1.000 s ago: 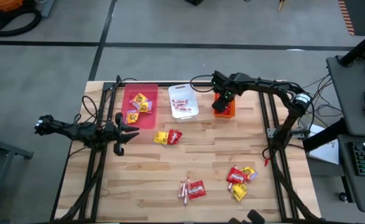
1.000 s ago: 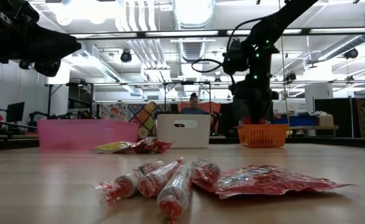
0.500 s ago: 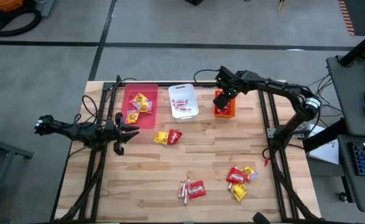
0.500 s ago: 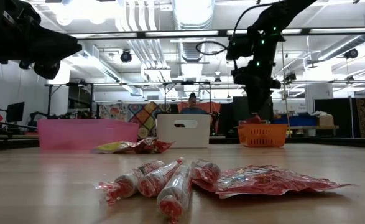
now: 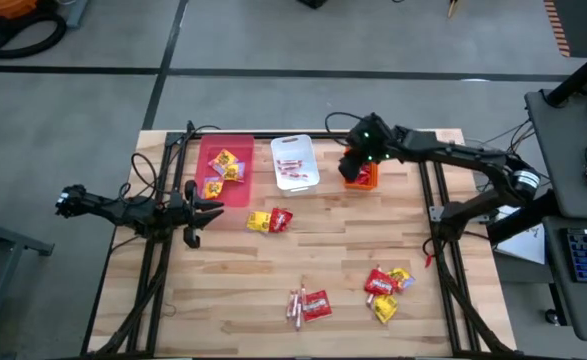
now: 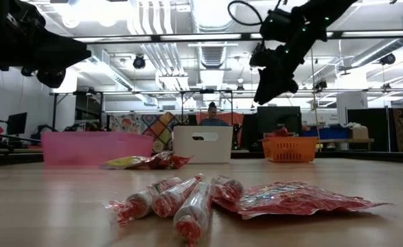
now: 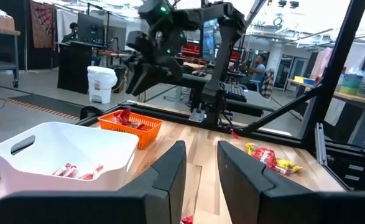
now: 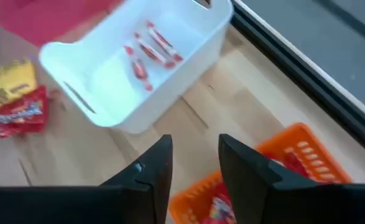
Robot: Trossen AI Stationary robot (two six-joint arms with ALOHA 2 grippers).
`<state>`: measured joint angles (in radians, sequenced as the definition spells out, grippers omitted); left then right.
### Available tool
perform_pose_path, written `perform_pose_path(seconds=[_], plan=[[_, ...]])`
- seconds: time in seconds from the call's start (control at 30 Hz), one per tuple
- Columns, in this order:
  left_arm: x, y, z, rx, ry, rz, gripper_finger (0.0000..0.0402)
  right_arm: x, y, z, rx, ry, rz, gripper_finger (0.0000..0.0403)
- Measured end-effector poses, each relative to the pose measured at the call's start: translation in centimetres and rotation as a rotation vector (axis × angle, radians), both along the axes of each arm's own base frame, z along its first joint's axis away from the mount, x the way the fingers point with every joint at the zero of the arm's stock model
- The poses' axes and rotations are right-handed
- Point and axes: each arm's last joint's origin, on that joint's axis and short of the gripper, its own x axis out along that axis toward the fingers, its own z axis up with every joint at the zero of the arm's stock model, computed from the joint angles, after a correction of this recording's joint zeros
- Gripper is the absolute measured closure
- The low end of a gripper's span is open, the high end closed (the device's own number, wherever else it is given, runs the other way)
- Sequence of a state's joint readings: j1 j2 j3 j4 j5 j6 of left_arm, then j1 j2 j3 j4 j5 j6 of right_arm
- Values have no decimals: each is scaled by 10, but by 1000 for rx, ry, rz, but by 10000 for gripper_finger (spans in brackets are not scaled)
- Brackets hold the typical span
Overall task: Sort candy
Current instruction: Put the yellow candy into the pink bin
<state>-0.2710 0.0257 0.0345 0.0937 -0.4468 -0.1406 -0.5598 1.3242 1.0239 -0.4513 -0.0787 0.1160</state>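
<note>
My right jaws (image 5: 354, 163) hang in the air above the small orange plastic basket (image 5: 363, 176), a little apart and holding nothing. Under them, red square candy packets (image 8: 219, 206) lie inside this basket. Beside it the white plastic bin (image 8: 117, 59) holds thin pinkish-red candy sticks (image 8: 148, 51). My left jaws (image 5: 209, 210) wait near the pink plastic bin (image 5: 241, 182), slightly apart and empty. More candy lies on the wooden tabletop (image 5: 343, 250), well apart from both jaws.
</note>
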Motion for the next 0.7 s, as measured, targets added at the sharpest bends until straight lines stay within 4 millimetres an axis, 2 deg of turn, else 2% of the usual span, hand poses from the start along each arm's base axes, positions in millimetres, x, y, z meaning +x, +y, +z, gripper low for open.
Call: perform_pose_path(seconds=[0.1,0.23,0.4,0.7], plan=[[0,0,0,0,0,0,325,-6,8,-10,-40,-77,-23,293],[0,0,0,-1,0,12,325,-18,10,-30,-132,-146,-179,313],[-1,4,0,-15,4,150,325,-25,17,-50,-152,-205,-204,341],[-1,5,0,-49,-6,181,325,-23,18,-49,-169,-290,-198,369]])
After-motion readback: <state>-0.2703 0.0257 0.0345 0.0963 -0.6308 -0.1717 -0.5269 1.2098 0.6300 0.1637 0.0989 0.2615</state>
